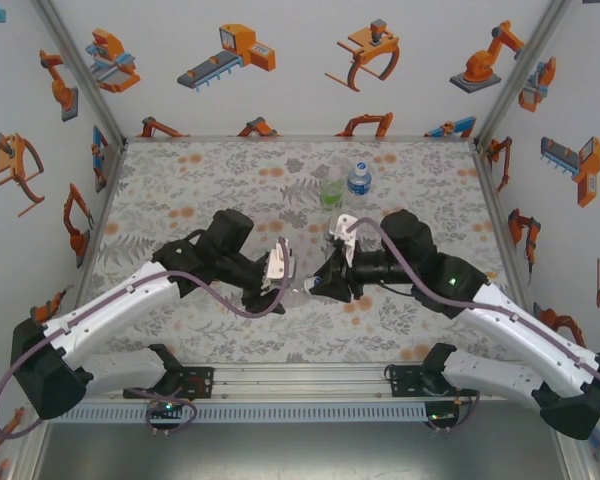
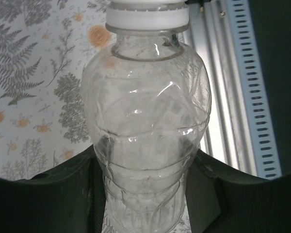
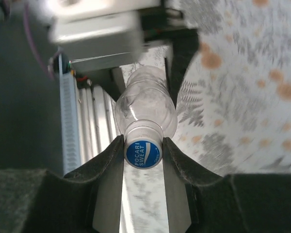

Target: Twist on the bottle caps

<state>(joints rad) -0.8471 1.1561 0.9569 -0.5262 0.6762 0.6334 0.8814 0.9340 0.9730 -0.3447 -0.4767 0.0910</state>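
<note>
Arm, left: left gripper (image 1: 283,268) holds the colourless bottle (image 2: 145,126) tilted above the floral mat (image 1: 180,200), neck up toward the other arm (probably so the body cannot spin while the cap turns).
Fingers, left: dark fingers (image 2: 63,194) closed on the bottle's lower half, one each side.
Cap: white, blue printed top (image 3: 143,153), seated on the neck between the arms.
Fingers, right: right gripper (image 1: 327,279) narrow, pads (image 3: 177,165) pinching the cap's rim, placed to twist it.
Far centre: green-tinted bottle (image 1: 330,192) and blue-labelled bottle (image 1: 358,181) upright, side by side, well apart from both grippers.
</note>
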